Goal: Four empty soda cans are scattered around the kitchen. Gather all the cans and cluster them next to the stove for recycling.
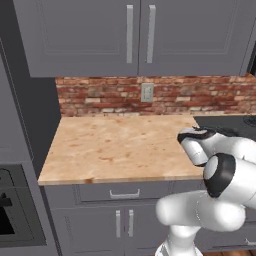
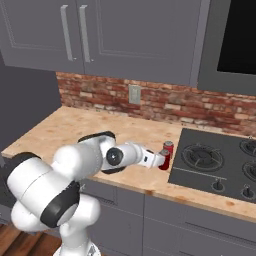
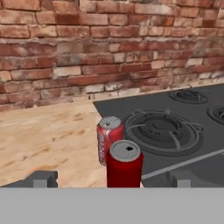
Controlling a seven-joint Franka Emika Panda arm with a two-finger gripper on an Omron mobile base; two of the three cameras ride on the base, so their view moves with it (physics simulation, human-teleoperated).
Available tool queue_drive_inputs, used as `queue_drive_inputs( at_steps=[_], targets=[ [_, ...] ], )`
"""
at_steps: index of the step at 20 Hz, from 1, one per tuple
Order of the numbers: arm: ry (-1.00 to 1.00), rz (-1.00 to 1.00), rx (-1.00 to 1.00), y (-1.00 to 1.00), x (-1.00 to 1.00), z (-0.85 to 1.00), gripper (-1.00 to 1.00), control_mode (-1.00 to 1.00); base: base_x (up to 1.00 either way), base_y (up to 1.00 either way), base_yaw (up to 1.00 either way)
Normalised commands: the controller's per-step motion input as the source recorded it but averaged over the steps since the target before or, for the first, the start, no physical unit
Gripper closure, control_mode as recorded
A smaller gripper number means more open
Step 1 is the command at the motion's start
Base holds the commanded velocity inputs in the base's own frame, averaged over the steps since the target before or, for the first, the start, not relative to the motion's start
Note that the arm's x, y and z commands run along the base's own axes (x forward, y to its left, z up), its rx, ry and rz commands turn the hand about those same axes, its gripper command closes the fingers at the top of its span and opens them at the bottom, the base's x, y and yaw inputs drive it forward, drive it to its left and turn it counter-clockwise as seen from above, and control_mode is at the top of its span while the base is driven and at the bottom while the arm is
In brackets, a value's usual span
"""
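Note:
Two red soda cans stand upright on the wooden counter at the left edge of the black stove (image 3: 162, 131) (image 2: 215, 161). The nearer can (image 3: 124, 168) (image 2: 163, 161) stands between my open gripper's (image 3: 113, 180) (image 2: 160, 160) fingertips (image 3: 43, 178), with a gap on either side. Just behind it, closer to the brick wall, is the other can (image 3: 107, 136) (image 2: 169, 147), close beside the first. In the left base view my arm's white links cover the spot by the stove's corner (image 1: 227, 124).
The wooden counter (image 1: 115, 145) runs left from the stove to a tall grey cabinet. A brick backsplash with a wall outlet (image 2: 134, 94) lies behind. Grey upper cabinets (image 2: 100, 35) hang overhead. A wall oven (image 1: 10, 210) sits low at far left.

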Motion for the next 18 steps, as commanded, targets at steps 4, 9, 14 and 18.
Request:
queue_drive_inputs(
  at_steps=[4,9,14,18],
  targets=[
    [0.00,0.00,0.00,0.08,-0.50,1.00,-1.00,-1.00,0.00,0.00,0.00],
    [0.00,0.00,0.00,0.09,-0.55,1.00,-1.00,-1.00,0.00,0.00,0.00],
    [0.00,0.00,0.00,0.12,-0.52,1.00,-1.00,-1.00,0.00,0.00,0.00],
    [0.04,0.00,0.00,0.24,-0.53,1.00,-1.00,-1.00,0.00,0.00,0.00]
  ],
)
